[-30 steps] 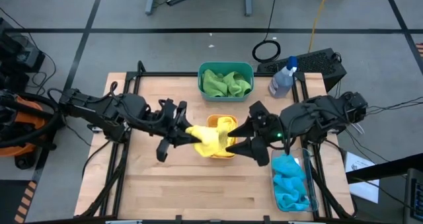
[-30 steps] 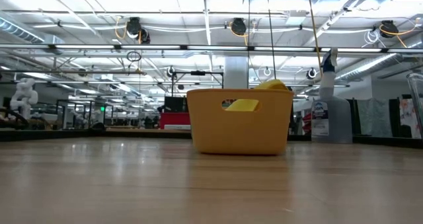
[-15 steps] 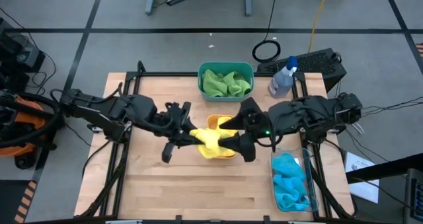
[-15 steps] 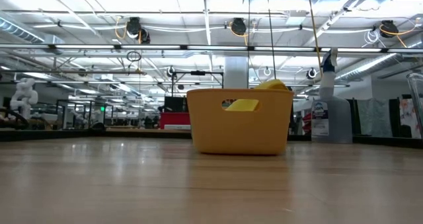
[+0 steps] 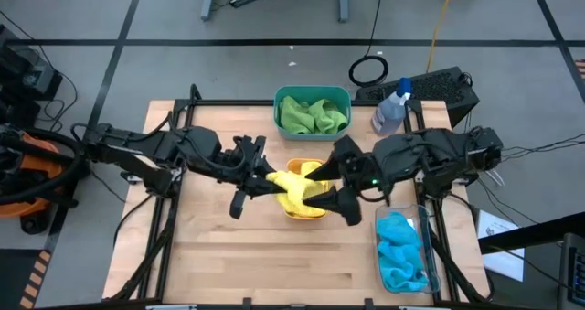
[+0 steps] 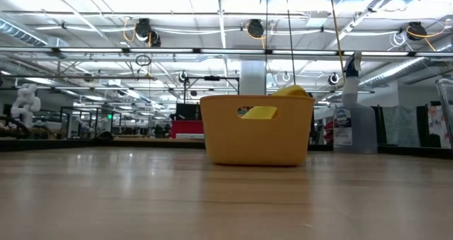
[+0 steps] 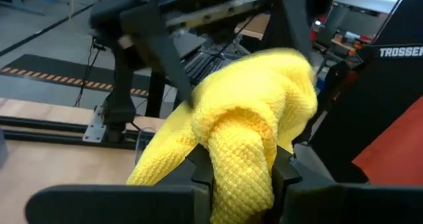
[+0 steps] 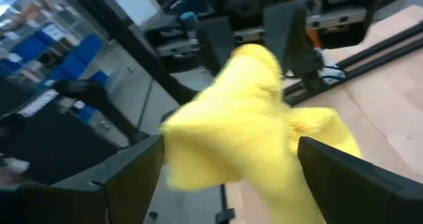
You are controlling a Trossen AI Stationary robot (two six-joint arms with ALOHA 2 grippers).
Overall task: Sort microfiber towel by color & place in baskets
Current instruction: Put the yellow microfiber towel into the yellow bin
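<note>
Yellow towel (image 5: pixel 294 189) over orange basket (image 5: pixel 306 211): left tool (image 5: pixel 262 179) clamps it; right tool (image 5: pixel 327 184) spread wide, empty. 3 baskets.

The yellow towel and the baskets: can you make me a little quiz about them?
1. True or false: the left gripper is shut on the yellow towel.
2. Which basket holds blue towels? A teal, B orange, C clear.
3. Fill in: the green towels lie in the ____ basket.

Key: 1 true. 2 C, the clear basket with the blue towels. 3 teal; the teal basket is behind the orange basket.
</note>
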